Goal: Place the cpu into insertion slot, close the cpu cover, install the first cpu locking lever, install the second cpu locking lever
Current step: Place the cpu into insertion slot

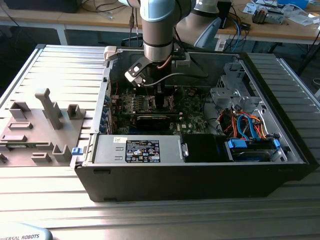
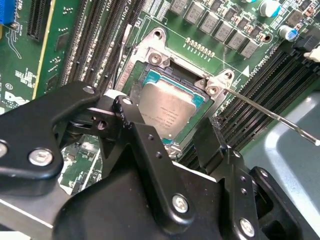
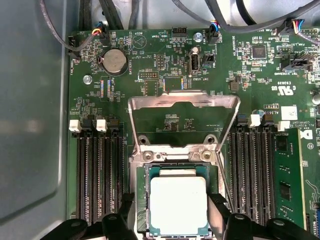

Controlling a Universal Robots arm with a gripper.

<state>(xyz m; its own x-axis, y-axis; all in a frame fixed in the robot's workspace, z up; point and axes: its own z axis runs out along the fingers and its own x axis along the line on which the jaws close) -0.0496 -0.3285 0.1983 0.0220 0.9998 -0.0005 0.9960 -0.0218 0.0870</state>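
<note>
Gripper point(image 3: 171, 202) stands wide astride the cpu point(image 3: 178, 207), which lies seated in the insertion slot point(image 3: 142, 200). The cpu cover point(image 3: 183, 100) is tilted up, leaving it uncovered.

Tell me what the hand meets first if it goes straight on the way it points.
Likely the cpu, lying in the insertion slot directly under the open hand. The cpu cover stands raised, out of that line. Depth is unclear.

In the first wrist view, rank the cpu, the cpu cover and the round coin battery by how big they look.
1. cpu cover, largest as seen, though it stands tilted up, so its true size is unsure.
2. cpu.
3. coin battery, clearly smallest.
</note>
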